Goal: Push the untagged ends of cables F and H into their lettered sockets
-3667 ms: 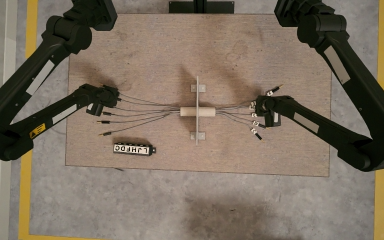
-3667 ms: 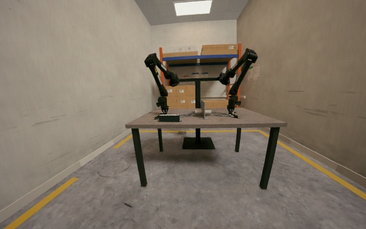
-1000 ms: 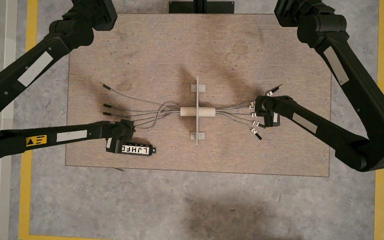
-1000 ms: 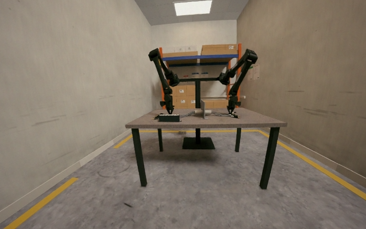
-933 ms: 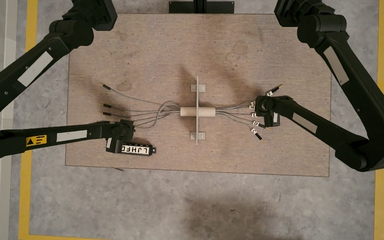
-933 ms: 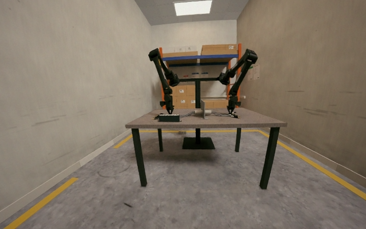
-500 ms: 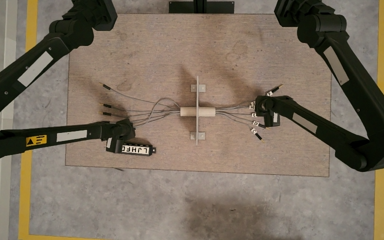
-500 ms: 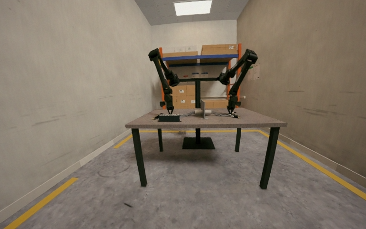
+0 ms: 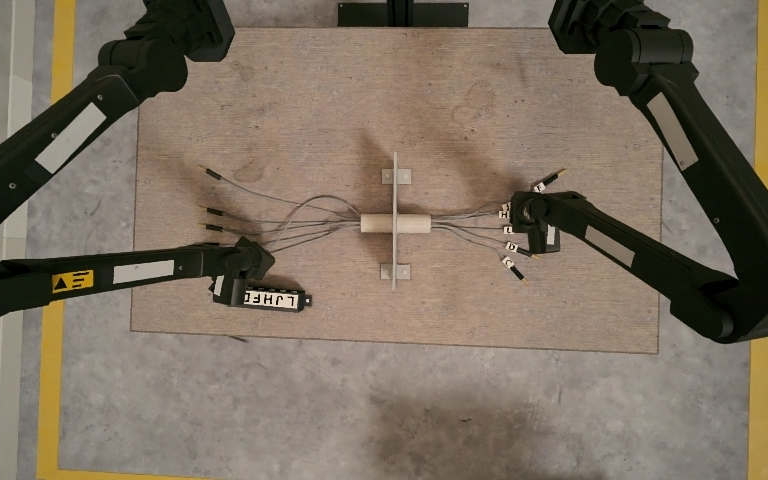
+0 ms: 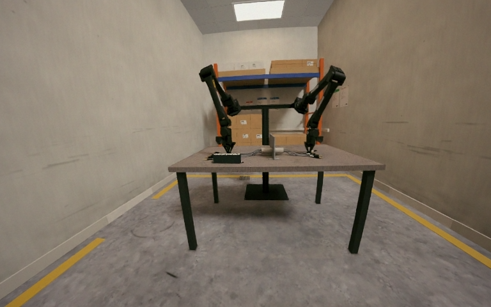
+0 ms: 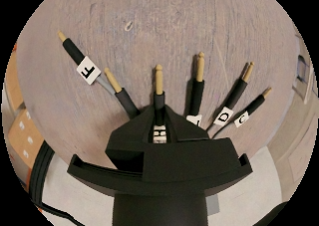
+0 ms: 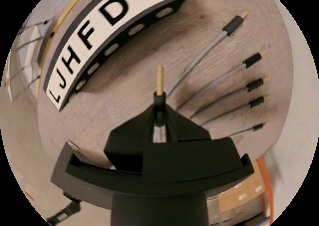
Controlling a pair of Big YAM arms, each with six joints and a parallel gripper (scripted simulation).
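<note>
Black junction box (image 9: pixel 300 308) (image 10: pixel 227 158) (image 12: pixel 103 59), black lettering on white; F-tagged plug (image 9: pixel 550 179) (image 11: pixel 74 51) lying loose, H-tagged plug (image 11: pixel 159 101) gripped

upright panel (image 9: pixel 395 184) (image 10: pixel 272 144) dividing the table (image 9: pixel 436 89) (image 10: pixel 279 167) (image 11: pixel 150 17) (image 12: pixel 125 92), room past its ends, plugs (image 9: pixel 517 271) (image 10: pixel 317 155) (image 11: pixel 197 97) flanking left pincer (image 9: pixel 522 212) (image 10: pixel 309 151) (image 11: pixel 159 109)

Count record. Arms, black, six-joint (image 9: pixel 703 166) (image 10: pixel 326 91): 2. Table, rectangular, wood-grain top (image 9: pixel 495 309) (image 10: pixel 279 167) (image 11: pixel 159 32) (image 12: pixel 125 87): 1; square-section dark legs (image 10: pixel 186 213): 4. Junction box, black, oblong (image 9: pixel 300 303) (image 10: pixel 226 158) (image 12: pixel 125 39): 1; round sockets (image 12: pixel 136 29) made out in right wrist view: 6. Conduit, pale, cylindrical (image 9: pixel 376 223) (image 10: pixel 277 150): 1. Upright panel, grey, flat (image 9: pixel 395 178) (image 10: pixel 272 141): 1. Black plugs with brass-coloured tips, untagged end (image 12: pixel 232 25): 6. Same type, tagged end (image 11: pixel 74 51): 6. White square letter tags (image 11: pixel 89 70), at least partly visible in left wrist view: 5.
</note>
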